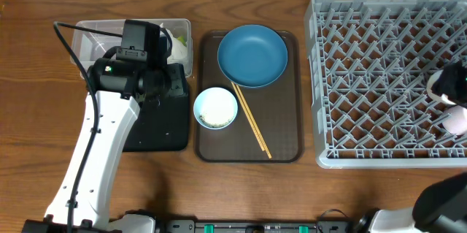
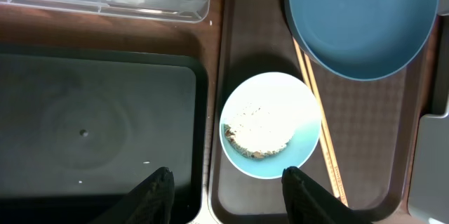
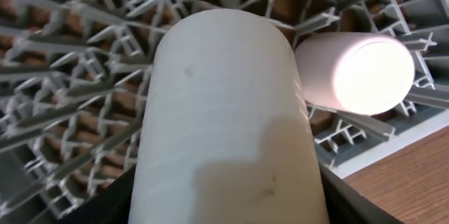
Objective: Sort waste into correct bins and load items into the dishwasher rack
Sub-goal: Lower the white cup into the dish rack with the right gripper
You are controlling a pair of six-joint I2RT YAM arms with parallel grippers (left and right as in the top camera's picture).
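While the right tool (image 3: 228, 206) clasps a pale white cylindrical cup (image 3: 224, 112) low over the right edge of the large grey pegged plastic rack (image 1: 365, 79), apparently to seat it beside the pinkish cup (image 3: 361, 73) lodged there, the left tool (image 2: 224, 189) hangs partly open well left of the rack. It is just short of the white blue-rimmed bowl (image 2: 270, 126), holding still.

On the wooden tabletop (image 1: 44, 14), the clear plastic tub (image 1: 87, 32) lies far left, the shallow glossy black tray (image 1: 164, 127) just near of it, and the flat brown serving tray (image 1: 284, 116) right of both. That tray carries the dark blue round plate (image 1: 252, 55) far, the white blue-rimmed bowl (image 1: 215, 108) near left, and the thin wooden chopsticks (image 1: 252, 125) slanting near-right. The large grey plastic rack (image 1: 365, 79) stands right, with the small pinkish cup (image 1: 457, 120) at its right edge, just near of the pale green-white cup (image 1: 451, 81).
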